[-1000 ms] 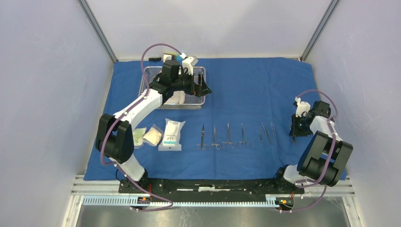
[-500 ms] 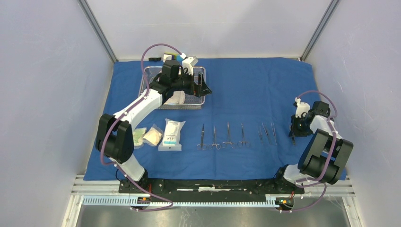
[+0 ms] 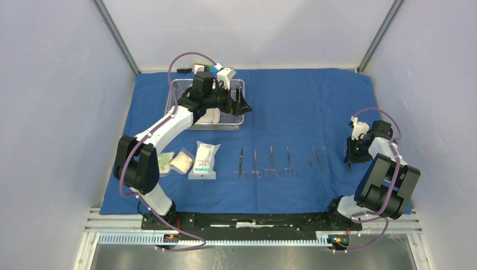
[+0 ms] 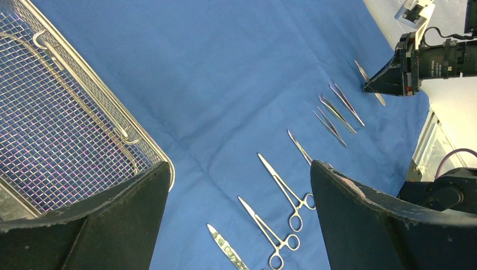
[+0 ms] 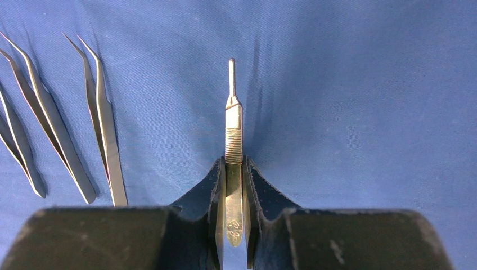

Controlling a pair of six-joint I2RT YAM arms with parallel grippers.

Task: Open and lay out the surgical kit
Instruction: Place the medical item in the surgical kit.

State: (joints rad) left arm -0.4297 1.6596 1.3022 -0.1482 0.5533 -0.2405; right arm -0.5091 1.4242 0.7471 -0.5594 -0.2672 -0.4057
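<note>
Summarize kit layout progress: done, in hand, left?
Done: blue wrap spread, three packets and instrument row laid out. In hand: right gripper shut on slim handle at row's end. To do: release it; something pale sits in mesh basket by open left gripper.

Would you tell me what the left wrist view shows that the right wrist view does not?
Left wrist only: the basket, the ring-handled clamps and the open left gripper. Right wrist only: the ribbing on the handle that the right gripper is shut on. Both: the blue cloth, the tweezers, that gripper and handle.
</note>
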